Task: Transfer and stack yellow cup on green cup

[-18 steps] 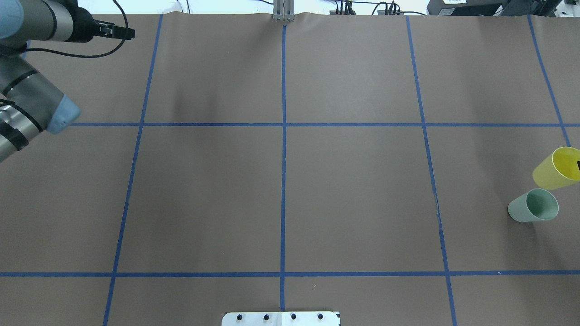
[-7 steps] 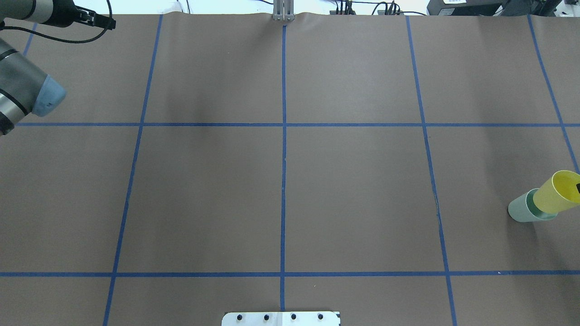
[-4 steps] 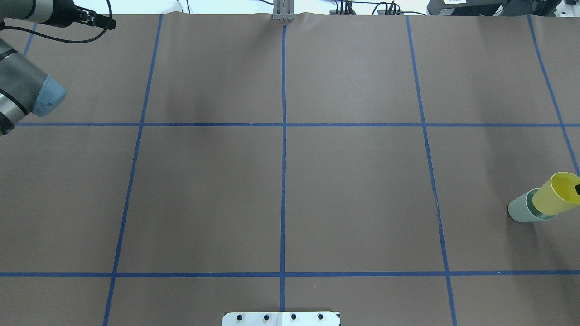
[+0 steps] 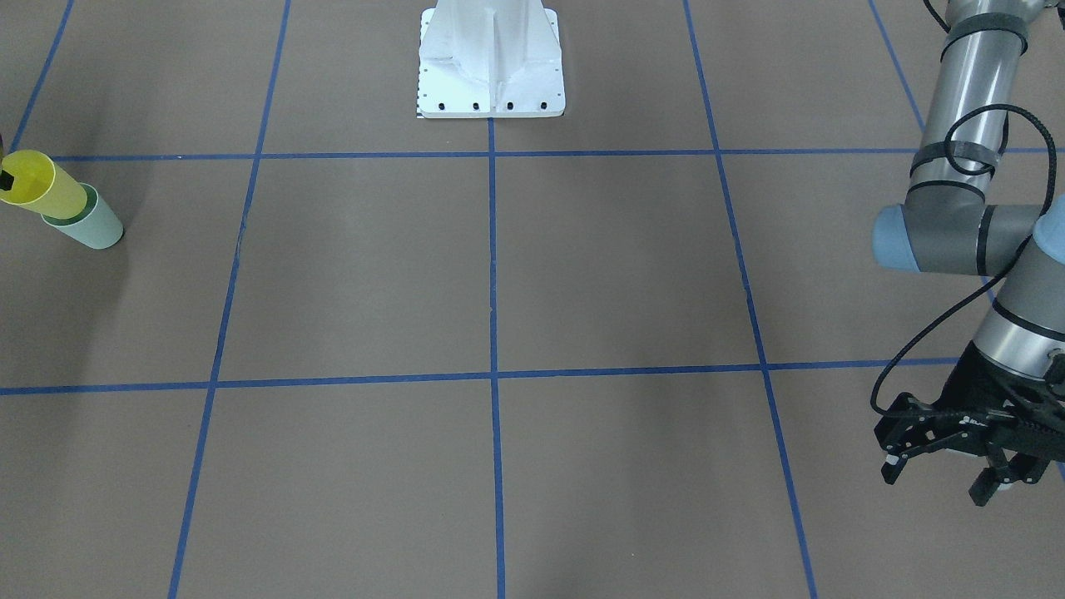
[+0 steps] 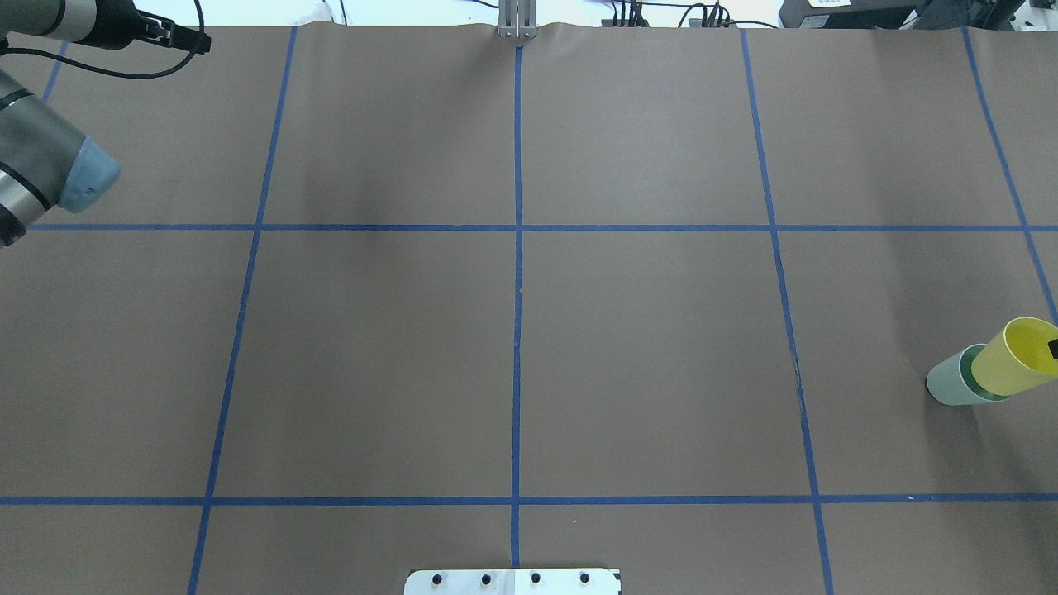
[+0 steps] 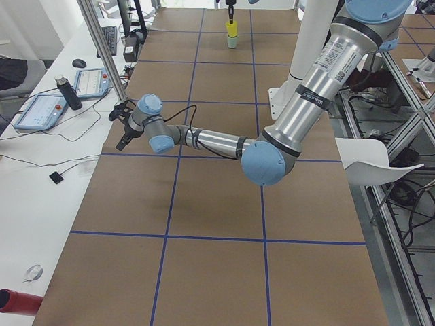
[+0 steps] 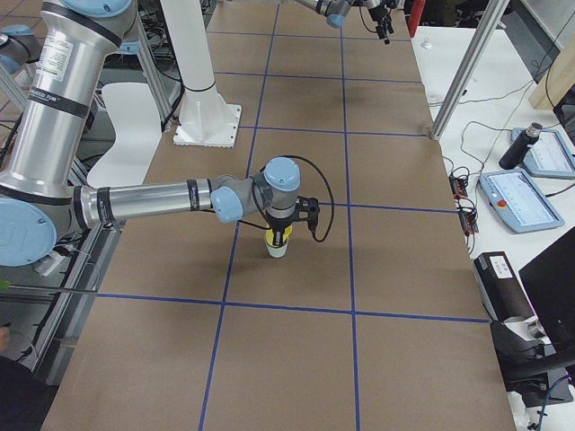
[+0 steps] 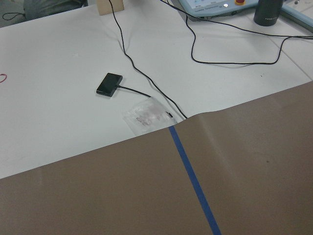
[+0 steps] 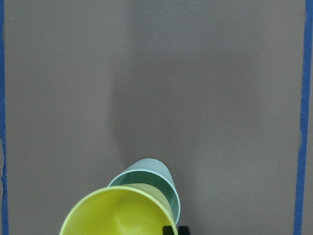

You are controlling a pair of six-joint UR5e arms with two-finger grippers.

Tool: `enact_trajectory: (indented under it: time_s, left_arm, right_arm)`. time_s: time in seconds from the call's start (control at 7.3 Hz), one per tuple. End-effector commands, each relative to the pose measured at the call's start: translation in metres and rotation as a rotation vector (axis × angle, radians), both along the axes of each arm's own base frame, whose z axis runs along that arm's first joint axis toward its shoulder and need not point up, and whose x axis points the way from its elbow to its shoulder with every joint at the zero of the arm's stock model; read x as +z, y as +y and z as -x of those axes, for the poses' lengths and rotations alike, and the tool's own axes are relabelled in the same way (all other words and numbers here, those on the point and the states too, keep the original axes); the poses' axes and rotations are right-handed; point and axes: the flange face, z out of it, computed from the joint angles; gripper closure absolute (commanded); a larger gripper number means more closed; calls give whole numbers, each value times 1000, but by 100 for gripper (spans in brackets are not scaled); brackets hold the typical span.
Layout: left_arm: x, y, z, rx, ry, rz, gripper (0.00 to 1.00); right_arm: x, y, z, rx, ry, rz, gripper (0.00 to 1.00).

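yellow cup [image 5: 1012, 364] deeper in green cup [image 5: 950, 386] than before, right fingers [image 5: 1054, 349] gripping rim; left fingers [image 4: 891, 471] wide.

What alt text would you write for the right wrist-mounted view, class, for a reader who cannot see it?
The yellow cup, rim towards the camera, sits partway inside the green cup, which stands on a brown table. Blue tape lines run down both side edges.
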Motion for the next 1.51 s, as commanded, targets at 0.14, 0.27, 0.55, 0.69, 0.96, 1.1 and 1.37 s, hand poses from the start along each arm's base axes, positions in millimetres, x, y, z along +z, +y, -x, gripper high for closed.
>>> enact_trajectory:
  time_s: [0.14, 0.27, 0.55, 0.69, 0.96, 1.1, 1.37]
  left_arm:
    - [0, 0, 1, -1, 0, 1, 0]
    - [0, 0, 1, -1, 0, 1, 0]
    - [3, -4, 11, -7, -4, 14, 0]
    - [7, -7, 21, 22, -25, 44, 0]
    - [30, -18, 60, 89, -151, 122, 0]
    - [45, -21, 81, 141, -197, 196, 0]
    - [68, -3, 123, 246, -51, 372, 0]
  right_arm:
    - [5, -1, 3, -3, -4, -3, 18]
    - [4, -1, 4, -2, -5, -4, 1]
    - [-2, -1, 4, -4, -24, -24, 0]
    - [-11, -4, 3, -3, -45, -61, 0]
    - [-30, -42, -15, 87, -20, -154, 0]
    - [-31, -73, -23, 136, 4, -175, 0]
    - [-14, -132, -44, 199, 15, -158, 0]
